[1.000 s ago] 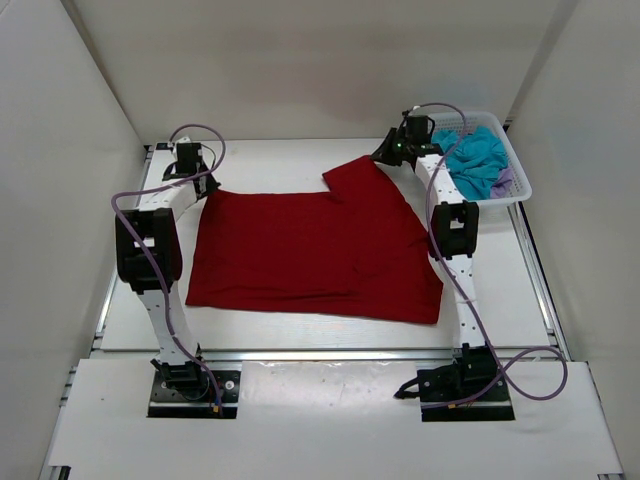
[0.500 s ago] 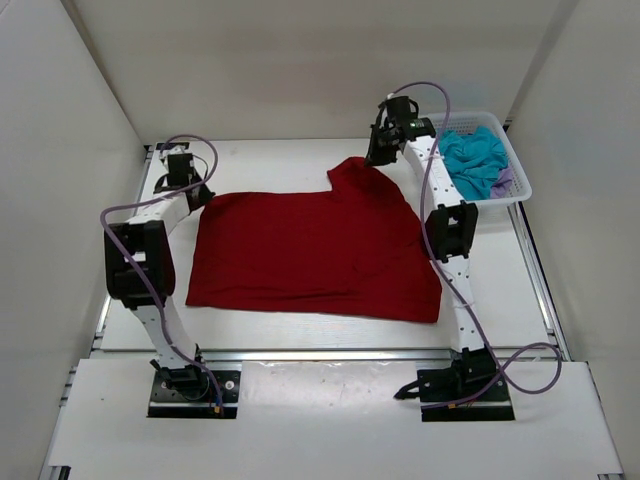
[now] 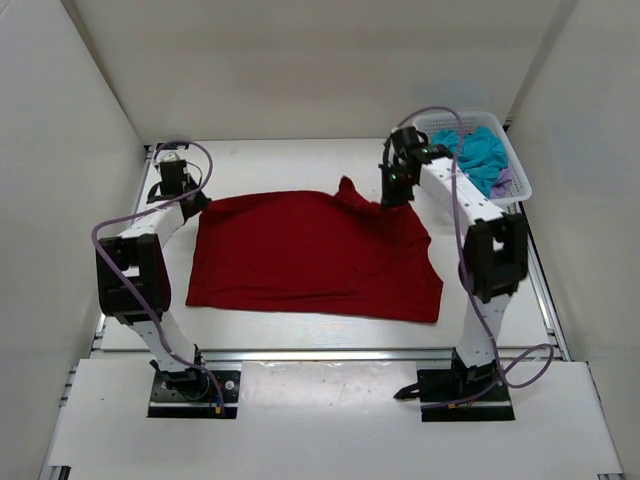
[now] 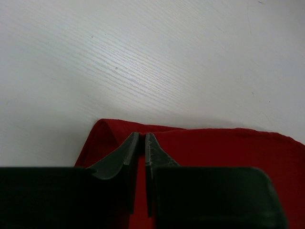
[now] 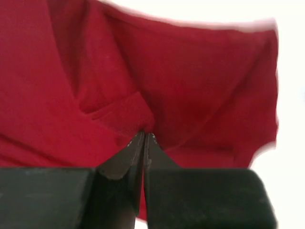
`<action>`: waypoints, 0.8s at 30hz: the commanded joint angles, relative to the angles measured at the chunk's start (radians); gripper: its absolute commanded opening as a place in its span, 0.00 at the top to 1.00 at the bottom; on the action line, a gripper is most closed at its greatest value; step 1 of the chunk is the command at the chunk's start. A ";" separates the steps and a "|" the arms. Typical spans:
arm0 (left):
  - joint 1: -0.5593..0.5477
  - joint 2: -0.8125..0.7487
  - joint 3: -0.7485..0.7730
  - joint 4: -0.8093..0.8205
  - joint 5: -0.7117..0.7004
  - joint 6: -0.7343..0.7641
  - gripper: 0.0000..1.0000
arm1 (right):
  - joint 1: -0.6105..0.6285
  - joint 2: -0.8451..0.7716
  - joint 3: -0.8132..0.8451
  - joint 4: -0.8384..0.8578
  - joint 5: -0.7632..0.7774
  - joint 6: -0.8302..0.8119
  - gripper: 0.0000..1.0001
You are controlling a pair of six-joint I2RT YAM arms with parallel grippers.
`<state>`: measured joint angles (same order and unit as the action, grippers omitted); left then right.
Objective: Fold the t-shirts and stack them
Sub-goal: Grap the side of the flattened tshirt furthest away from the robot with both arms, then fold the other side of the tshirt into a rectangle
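White table [image 3: 300,160], both arms forward, jaws tight on far edge of red t-shirt [image 3: 310,250].

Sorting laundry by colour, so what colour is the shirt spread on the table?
The t-shirt is red, clearest in the top external view.

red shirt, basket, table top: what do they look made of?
Red shirt: soft matte cloth, probably cotton; it creases and drapes. Basket: white plastic by the look, with moulded lattice walls. Table: white matte board with faint grain lines, likely laminate or painted wood.
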<state>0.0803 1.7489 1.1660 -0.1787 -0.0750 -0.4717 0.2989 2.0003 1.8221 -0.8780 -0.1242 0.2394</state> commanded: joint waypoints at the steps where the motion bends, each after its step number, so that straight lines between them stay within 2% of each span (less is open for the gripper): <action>1: -0.005 -0.087 -0.020 0.004 0.012 -0.004 1.00 | -0.033 -0.156 -0.202 0.231 -0.034 0.008 1.00; 7: 0.006 -0.163 -0.066 -0.011 0.006 0.002 1.00 | -0.023 -0.348 -0.458 0.326 -0.038 0.034 1.00; 12: -0.002 -0.238 -0.098 -0.033 -0.014 0.010 1.00 | -0.018 -0.507 -0.572 0.326 -0.051 0.026 1.00; 18: -0.004 -0.351 -0.173 -0.042 -0.045 0.016 1.00 | -0.046 -0.713 -0.716 0.290 -0.025 0.005 0.99; 24: -0.008 -0.468 -0.293 -0.047 -0.083 0.039 1.00 | -0.127 -0.874 -0.911 0.295 -0.063 0.008 0.99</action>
<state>0.0765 1.3445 0.9226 -0.2142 -0.1135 -0.4549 0.1982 1.1778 0.9665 -0.5911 -0.1753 0.2584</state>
